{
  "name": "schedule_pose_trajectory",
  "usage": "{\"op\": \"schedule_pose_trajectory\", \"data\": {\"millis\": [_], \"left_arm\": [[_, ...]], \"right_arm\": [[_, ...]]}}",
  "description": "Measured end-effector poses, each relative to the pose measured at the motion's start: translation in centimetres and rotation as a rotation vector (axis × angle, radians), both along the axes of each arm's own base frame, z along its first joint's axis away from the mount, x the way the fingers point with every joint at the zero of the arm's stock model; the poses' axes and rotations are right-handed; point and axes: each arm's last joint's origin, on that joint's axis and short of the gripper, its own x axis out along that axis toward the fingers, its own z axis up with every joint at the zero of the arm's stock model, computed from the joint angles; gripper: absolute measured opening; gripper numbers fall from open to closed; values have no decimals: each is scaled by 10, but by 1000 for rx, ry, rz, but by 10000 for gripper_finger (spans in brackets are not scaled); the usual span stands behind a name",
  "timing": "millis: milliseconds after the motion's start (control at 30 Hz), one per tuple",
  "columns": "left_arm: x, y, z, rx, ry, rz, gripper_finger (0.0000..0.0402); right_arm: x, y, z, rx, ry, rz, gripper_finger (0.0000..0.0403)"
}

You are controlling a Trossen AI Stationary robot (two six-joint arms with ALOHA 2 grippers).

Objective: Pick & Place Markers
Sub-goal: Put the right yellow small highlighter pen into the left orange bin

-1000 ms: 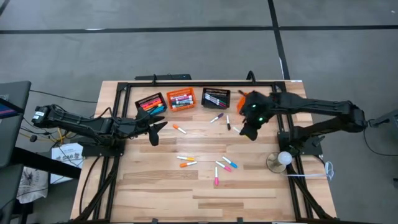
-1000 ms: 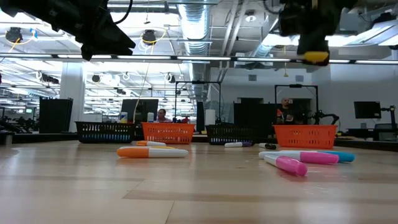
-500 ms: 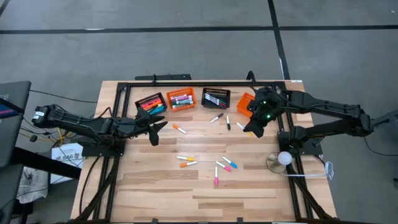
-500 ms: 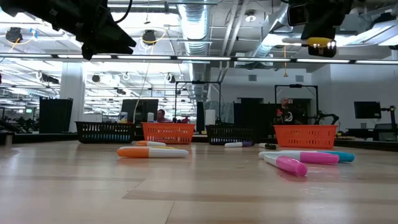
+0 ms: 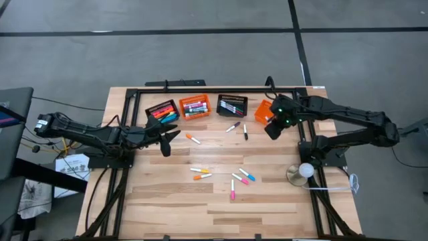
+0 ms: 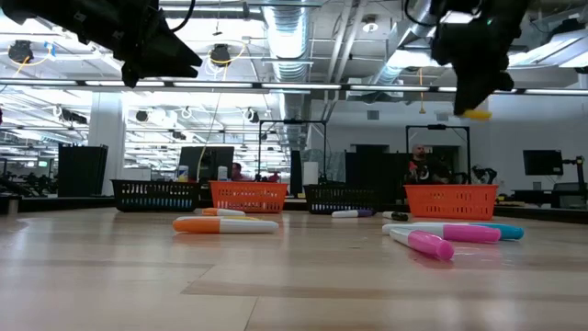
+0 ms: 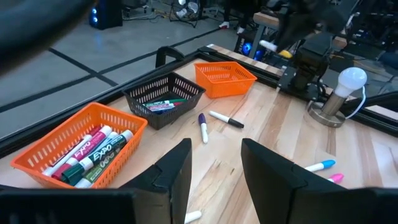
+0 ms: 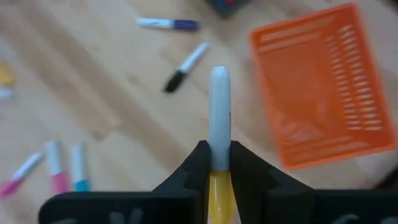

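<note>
Several markers lie loose mid-table: an orange-capped one, a purple one, a black one, and pink and blue ones. My right gripper hovers high beside the far-right orange basket, shut on a white marker with a yellow cap. My left gripper stands open in the air in front of the far-left black basket, with nothing between its fingers. My right gripper pinches the marker between its two fingers where the yellow cap meets the white barrel. The white barrel sticks out past the fingertips. The fingers slant down from above. The marker is lifted well clear of the table, and its yellow end shows below the gripper.
Four slotted baskets line the far edge: black and orange ones holding markers, another black one, and the far-right orange one. A lamp with a round bulb stands at the right edge. Bare wood lies toward the near edge.
My right gripper has carried the yellow-capped marker toward the far edge, closer to the far-right orange basket. It has turned somewhat and is slanting steeply down. It stays shut on the marker.
</note>
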Motion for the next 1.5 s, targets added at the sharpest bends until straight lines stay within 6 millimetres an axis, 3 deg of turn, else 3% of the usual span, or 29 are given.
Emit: {"op": "schedule_pose_trajectory", "data": {"millis": [400,767,1100,1500], "left_arm": [[0,0,1,18,1,-6,138],[0,0,1,21,2,-7,138],[0,0,1,21,2,-6,138],[0,0,1,19,-5,-6,138]], "right_arm": [[21,-50,-35,-46,195,-45,38],[14,-87,-52,-24,270,-91,40],[5,-100,-52,-38,266,-110,41],[3,-98,-52,-24,288,-80,43]]}}
